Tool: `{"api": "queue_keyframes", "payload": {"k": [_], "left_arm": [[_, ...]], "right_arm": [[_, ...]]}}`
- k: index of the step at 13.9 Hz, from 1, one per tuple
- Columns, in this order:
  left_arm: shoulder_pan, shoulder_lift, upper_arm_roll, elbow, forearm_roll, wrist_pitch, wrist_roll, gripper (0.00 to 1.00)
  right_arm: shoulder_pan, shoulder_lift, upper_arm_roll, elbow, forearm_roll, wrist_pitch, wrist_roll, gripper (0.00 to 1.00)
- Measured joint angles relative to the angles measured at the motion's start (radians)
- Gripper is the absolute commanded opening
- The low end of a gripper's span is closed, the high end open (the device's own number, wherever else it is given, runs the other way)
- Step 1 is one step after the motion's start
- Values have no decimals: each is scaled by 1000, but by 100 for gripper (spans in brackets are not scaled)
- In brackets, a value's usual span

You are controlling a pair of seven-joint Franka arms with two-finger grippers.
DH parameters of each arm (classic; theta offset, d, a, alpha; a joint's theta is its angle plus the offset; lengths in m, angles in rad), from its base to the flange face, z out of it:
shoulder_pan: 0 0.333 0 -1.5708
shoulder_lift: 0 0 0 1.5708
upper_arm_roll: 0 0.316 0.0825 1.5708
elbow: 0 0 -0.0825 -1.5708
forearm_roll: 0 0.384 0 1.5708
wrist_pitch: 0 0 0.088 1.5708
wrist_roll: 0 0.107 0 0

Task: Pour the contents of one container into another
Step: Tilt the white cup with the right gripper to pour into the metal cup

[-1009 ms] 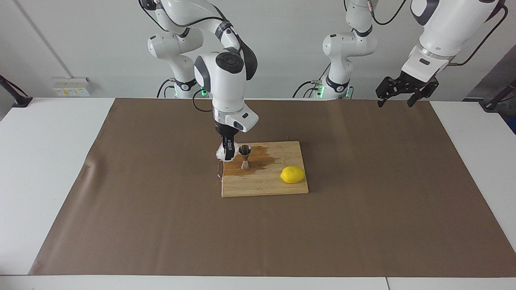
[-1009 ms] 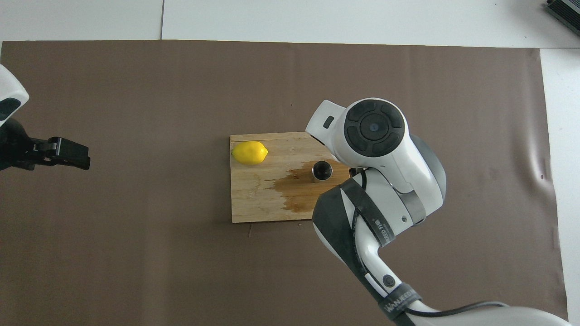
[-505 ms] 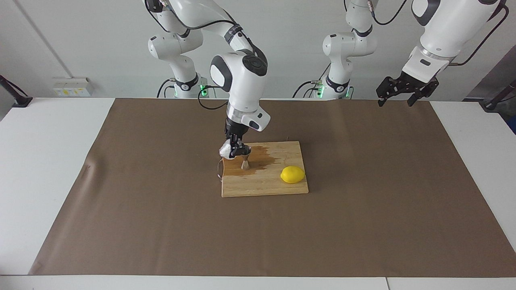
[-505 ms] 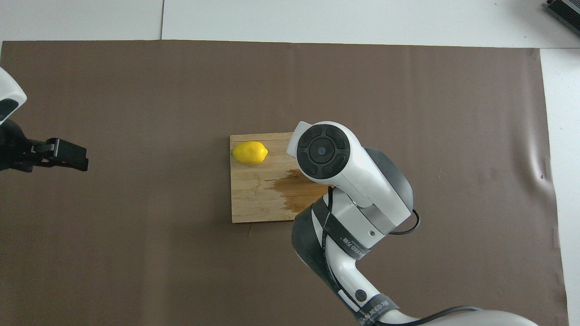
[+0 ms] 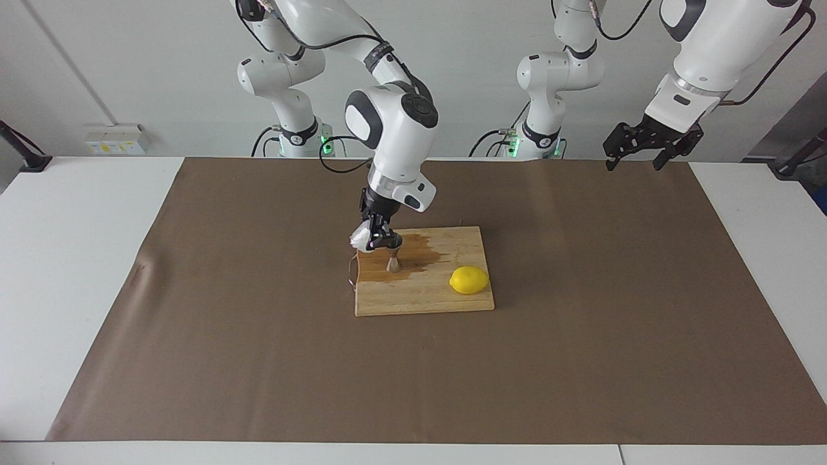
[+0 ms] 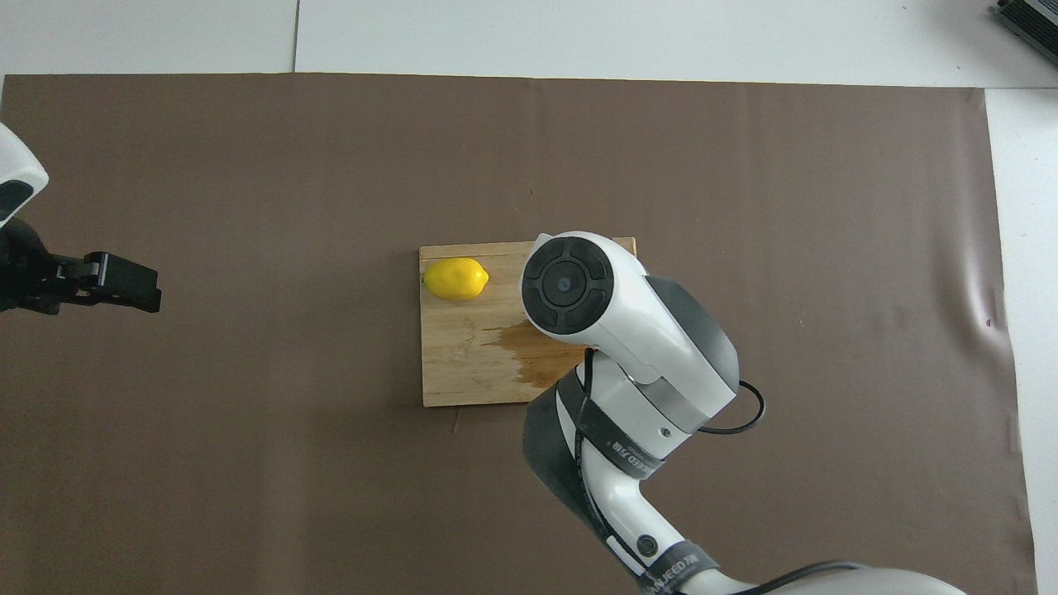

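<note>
right gripper (image 5: 376,240) clamped on small clear textured glass cup (image 5: 360,237), tilted over shiny steel hourglass jigger (image 5: 392,258) just below it on wooden board (image 5: 423,294); left gripper (image 5: 639,150) waits raised, fingers spread, empty

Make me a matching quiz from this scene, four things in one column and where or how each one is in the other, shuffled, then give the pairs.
1. glass cup
2. jigger
3. lemon
4. left pincer

A. waits open in the air at the left arm's end of the table
B. lies on the dry part of the cutting board
C. tilted in the shut right pincer
D. stands upright on the wet stain

Pairs: 1-C, 2-D, 3-B, 4-A
</note>
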Motion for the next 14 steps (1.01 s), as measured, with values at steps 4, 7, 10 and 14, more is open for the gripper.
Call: {"api": "queue_keyframes", "payload": {"k": [4,7,10,14], "left_arm": [[0,0,0,0,0,0,0,100],[0,0,0,0,0,0,0,100],[0,0,0,0,0,0,0,100],[0,0,0,0,0,0,0,100]], "right_arm": [[0,-2,0,19,-45,-18,0,0],[11,1,17,34,-100,-70,0,0],[58,45,29,98,-150,-151,6,0],[95,89,31,127,-211,-159,7,0]]}}
